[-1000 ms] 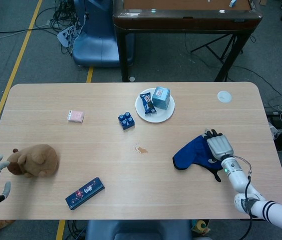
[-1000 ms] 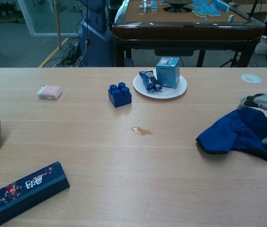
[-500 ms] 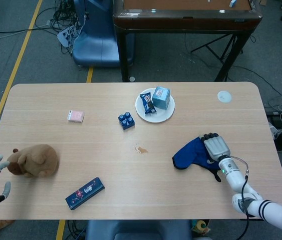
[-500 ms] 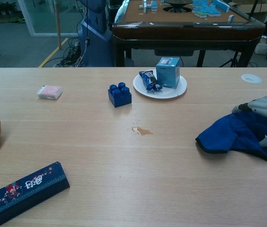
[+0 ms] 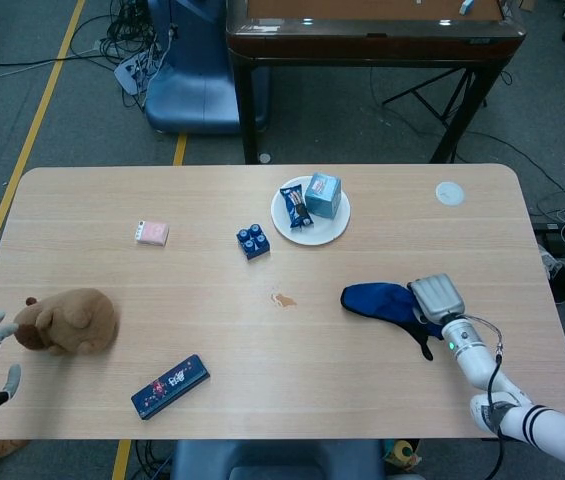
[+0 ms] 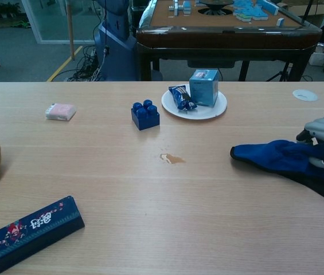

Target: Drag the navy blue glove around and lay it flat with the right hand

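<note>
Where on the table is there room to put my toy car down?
Bare wood lies between the stain, the pencil case and the glove. The far left corner behind the pink packet is bare too. It is clear of the plate and blue brick.

Bare table (image 5: 202, 300) left of glove (image 5: 382, 300) (plate (image 5: 287, 225) behind)

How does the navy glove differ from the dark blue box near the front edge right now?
The glove is soft cloth, lying rumpled under the right hand; the box is a stiff, long rectangle that nothing touches. The glove is plain blue with a dark trim; the box carries a printed pattern. The glove lies on the table's right side, the box front-left. Both are dark blue.
</note>
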### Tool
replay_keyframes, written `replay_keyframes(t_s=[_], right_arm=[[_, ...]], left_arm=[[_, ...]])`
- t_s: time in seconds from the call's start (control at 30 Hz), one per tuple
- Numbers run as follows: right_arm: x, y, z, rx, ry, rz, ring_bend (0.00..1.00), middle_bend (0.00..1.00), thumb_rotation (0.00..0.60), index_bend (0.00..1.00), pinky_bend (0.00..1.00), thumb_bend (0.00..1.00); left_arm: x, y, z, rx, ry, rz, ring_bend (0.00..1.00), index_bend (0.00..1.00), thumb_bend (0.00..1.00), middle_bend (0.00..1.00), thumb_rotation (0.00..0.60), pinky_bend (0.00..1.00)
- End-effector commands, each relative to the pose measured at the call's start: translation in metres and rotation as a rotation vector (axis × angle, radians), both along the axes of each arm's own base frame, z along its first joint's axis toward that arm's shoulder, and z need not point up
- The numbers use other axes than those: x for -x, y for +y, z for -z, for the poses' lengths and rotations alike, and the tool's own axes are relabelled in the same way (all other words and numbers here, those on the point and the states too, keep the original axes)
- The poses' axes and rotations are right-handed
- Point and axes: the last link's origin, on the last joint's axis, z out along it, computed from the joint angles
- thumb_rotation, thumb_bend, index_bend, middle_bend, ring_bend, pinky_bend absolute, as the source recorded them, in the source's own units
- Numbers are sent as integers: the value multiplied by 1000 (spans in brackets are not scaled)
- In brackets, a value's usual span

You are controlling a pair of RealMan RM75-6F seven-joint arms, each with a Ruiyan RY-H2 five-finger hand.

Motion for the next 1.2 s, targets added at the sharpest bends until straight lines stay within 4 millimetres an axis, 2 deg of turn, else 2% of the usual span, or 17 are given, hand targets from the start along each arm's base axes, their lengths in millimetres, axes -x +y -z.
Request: replay_keyframes(t_s=[0.03,0.3,0.53,0.63,0.8,1.03,1.2], right_arm=[[-11,0,-7,23,-57,-26,566,548,600,696,838,825],[-62,-3,-21,46,-201,-140,594,569,600,720,852,828],[-104,-8,-5,-4,-242,-194,594,568,600,720,852,828],[-126,-10,13,-49,-264,-207,594,568,600,722,852,828],[-150,-11,45,-123,-250,-226,593,567,600,724,852,828],[-175,-7,88,-207,-187,-270,593,568,600,728,852,828],[-186,-5,109,-229,-153,-289,600,568,600,732,852,828]], left_arm=[[0,0,0,-1,0,-1,188,227,412,128,600,170],[0,-1,-1,-2,-2,2,188,227,412,128,600,170],[1,-3,-3,-5,-7,4,188,227,412,128,600,170],[1,-5,-5,-9,-11,5,188,227,411,128,600,170],[0,-7,-7,-12,-18,6,188,227,411,128,600,170],[-1,-10,-7,-13,-26,8,188,227,411,128,600,170],[-2,-11,-7,-13,-31,11,188,229,411,128,600,170]])
